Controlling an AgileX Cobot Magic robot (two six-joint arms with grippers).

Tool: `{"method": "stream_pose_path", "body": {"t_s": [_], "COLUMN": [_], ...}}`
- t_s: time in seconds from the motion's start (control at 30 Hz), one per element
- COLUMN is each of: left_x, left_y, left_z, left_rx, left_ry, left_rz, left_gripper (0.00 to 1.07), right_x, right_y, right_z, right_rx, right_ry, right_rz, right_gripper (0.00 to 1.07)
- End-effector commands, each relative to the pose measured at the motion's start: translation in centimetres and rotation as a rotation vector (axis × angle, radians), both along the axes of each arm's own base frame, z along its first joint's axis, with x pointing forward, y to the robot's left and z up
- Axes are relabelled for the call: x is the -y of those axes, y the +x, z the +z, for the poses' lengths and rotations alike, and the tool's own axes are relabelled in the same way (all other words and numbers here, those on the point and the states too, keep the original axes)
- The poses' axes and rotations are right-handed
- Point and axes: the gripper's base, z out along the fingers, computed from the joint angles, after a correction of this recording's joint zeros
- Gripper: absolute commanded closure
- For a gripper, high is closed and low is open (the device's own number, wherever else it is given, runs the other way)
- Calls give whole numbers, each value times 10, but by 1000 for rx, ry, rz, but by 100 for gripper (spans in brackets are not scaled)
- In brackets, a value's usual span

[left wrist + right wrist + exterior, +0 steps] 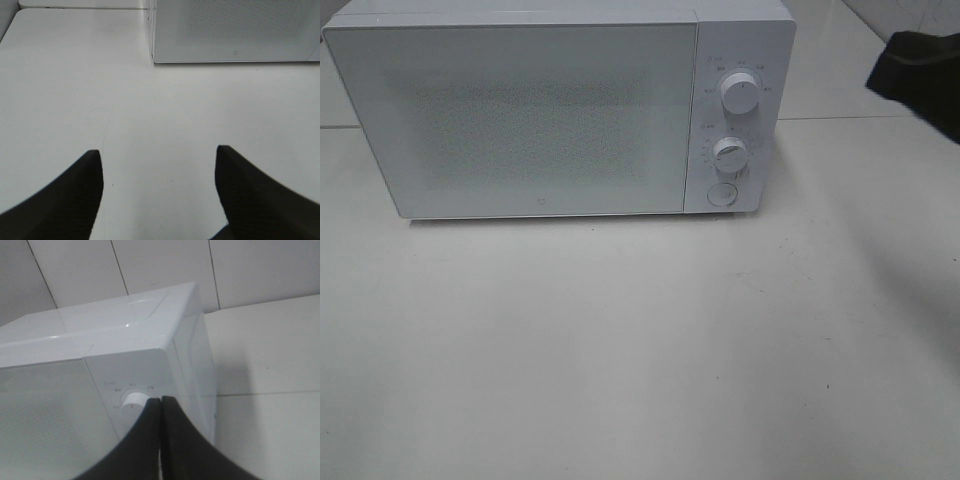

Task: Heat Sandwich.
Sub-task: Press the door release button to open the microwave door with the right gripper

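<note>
While my left pincer (159, 150) is part open over the table (150, 115), holding nothing, my right pincer (160, 401) is clenched empty at two o'clock, apart from the shut microwave (540, 110) at twelve. Where the sandwich is, I cannot tell.

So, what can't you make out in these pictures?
- Sandwich: in no view. The microwave door is shut, and its hazy panel hides the inside in exterior high and both wrist views.
- Dial markings: too small and blurred around the upper dial in exterior high. In right wrist, the shut right gripper covers the lower controls.
- Right arm: cut off at exterior high's corner.
- Left gripper: open, seen only in left wrist.
</note>
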Motion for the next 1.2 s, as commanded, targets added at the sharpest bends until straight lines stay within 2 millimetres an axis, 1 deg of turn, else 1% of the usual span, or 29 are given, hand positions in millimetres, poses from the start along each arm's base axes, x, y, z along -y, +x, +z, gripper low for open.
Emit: {"method": "stream_pose_path", "body": {"t_s": [0.03, 0.07, 0.17, 0.2, 0.23, 0.27, 0.33, 0.37, 0.47, 0.5, 0.53, 0.6, 0.63, 0.67, 0.7, 0.77, 0.8, 0.83, 0.93, 1.03, 1.1, 1.13, 1.2], "left_x": [1, 1, 1, 1, 1, 1, 1, 1, 1, 1, 1, 1, 1, 1, 1, 1, 1, 1, 1, 1, 1, 1, 1], "left_y": [0, 0, 0, 0, 0, 0, 0, 0, 0, 0, 0, 0, 0, 0, 0, 0, 0, 0, 0, 0, 0, 0, 0], "left_z": [0, 0, 0, 0, 0, 0, 0, 0, 0, 0, 0, 0, 0, 0, 0, 0, 0, 0, 0, 0, 0, 0, 0], "left_rx": [12, 12, 12, 12, 12, 12, 12, 12, 12, 12, 12, 12, 12, 12, 12, 12, 12, 12, 12, 12, 12, 12, 12], "left_ry": [-11, -11, -11, -11, -11, -11, -11, -11, -11, -11, -11, -11, -11, -11, -11, -11, -11, -11, -11, -11, -11, -11, -11], "left_rz": [-1, -1, -1, -1, -1, -1, -1, -1, -1, -1, -1, -1, -1, -1, -1, -1, -1, -1, -1, -1, -1, -1, -1], "left_gripper": [45, 45, 45, 45, 45, 45, 45, 45, 45, 45, 45, 45, 45, 45, 45, 45, 45, 45, 45, 45, 45, 45, 45], "right_x": [-6, -13, -25, -25, -33, -37, -40, -49, -61, -61, -67, -71, -73, -73, -73, -76, -78, -78, -83, -85, -88, -88, -91], "right_y": [4, 8, 13, 13, 15, 16, 18, 21, 27, 27, 32, 37, 41, 41, 42, 46, 50, 50, 58, 63, 71, 71, 78], "right_z": [-5, -15, -30, -30, -39, -44, -47, -57, -67, -67, -74, -80, -86, -86, -89, -97, -106, -106, -119, -125, -130, -130, -133], "right_rx": [-1, -37, -69, -69, -84, -90, -100, -141, -195, -195, -228, -259, -291, -291, -300, -338, -375, -375, -422, -444, -468, -468, -467], "right_ry": [30, 67, 99, 99, 109, 119, 134, 169, 225, 225, 277, 354, 442, 442, 481, 559, 611, 611, 681, 732, 811, 811, 857], "right_rz": [4, -6, -9, -9, -7, -5, -6, -5, -1, -1, -6, -19, -41, -41, -50, -74, -95, -95, -126, -146, -192, -192, -218], "right_gripper": [107, 107, 107, 107, 107, 107, 107, 107, 107, 107, 107, 107, 107, 107, 107, 107, 107, 107, 107, 107, 107, 107, 107]}}
